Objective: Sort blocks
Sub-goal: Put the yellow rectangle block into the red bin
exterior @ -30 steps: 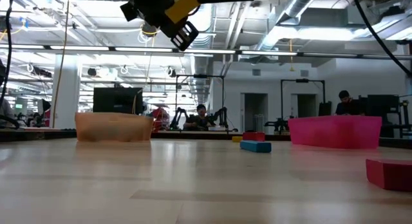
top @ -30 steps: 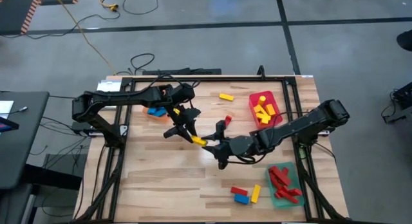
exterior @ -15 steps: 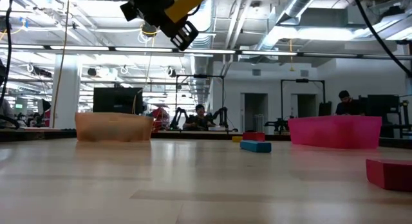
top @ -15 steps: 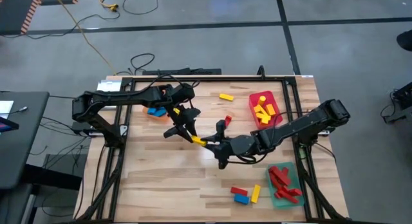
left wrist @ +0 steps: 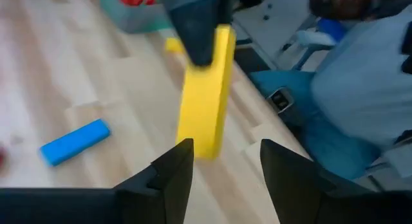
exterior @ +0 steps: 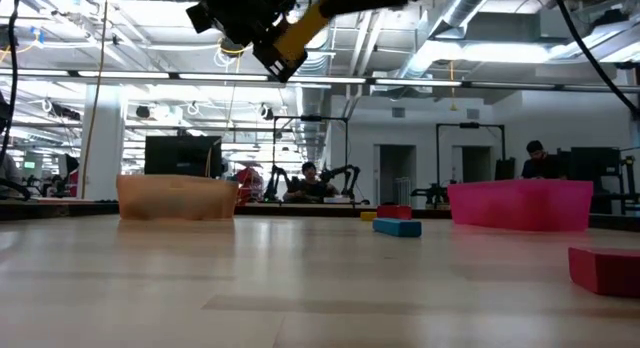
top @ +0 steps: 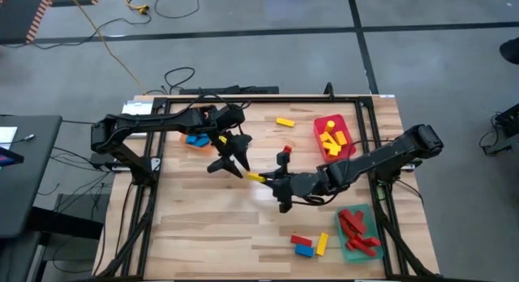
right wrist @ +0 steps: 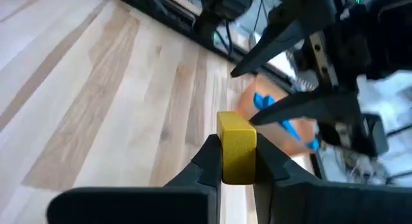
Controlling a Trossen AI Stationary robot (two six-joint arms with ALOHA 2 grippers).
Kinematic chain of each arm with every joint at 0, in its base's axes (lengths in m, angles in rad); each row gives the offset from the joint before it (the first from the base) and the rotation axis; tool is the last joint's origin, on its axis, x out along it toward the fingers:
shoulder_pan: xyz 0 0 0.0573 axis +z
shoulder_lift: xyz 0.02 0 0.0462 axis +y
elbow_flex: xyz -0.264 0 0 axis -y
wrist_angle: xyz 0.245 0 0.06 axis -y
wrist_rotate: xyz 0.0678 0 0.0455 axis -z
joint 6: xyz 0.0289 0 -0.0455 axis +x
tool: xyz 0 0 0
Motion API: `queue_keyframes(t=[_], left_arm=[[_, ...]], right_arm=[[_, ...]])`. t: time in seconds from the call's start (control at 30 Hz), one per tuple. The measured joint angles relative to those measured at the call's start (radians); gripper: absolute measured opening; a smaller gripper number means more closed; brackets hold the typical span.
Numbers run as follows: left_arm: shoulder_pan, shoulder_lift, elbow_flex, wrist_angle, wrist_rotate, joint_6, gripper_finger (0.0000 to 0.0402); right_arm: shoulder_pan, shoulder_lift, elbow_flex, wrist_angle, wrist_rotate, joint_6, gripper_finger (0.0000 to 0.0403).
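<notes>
Wood table (top: 203, 225): red tray (top: 334, 136), green tray (top: 357, 233), orange tray (top: 195, 140); loose yellow block (top: 285, 121), small red block (top: 287, 149), red, blue and yellow blocks (top: 308, 244) near green tray.

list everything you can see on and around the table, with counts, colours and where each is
yellow block: one, in mid-air over the table's middle, held by the right tool
loose blocks: yellow far side; red centre; red, blue, yellow near edge
red tray: one, far right, holds yellow blocks
green tray: one, near right, holds red blocks
orange tray: one, left, holds blue blocks
table: one, light wood
left tool: open, just off the yellow block
right tool: shut on the yellow block
</notes>
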Motion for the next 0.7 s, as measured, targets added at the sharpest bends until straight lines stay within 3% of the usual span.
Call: queue_keyframes(t=[0.13,0.37,0.7], left_arm=[[0.027,0.000,0.000,-0.024,-0.080,0.029,0.0177],[0.070,0.000,-0.008,-0.090,-0.336,0.034,0.0178],[0.030,0.000,-0.187,0.025,-0.356,0.032,0.0179]], right_arm=[[0.004,-0.034,0.000,-0.117,0.041,0.099,0.0052],[-0.004,-0.136,0.000,-0.474,0.150,0.379,0.0050],[-0.102,-0.299,0.000,-1.039,0.160,0.880,0.0051]])
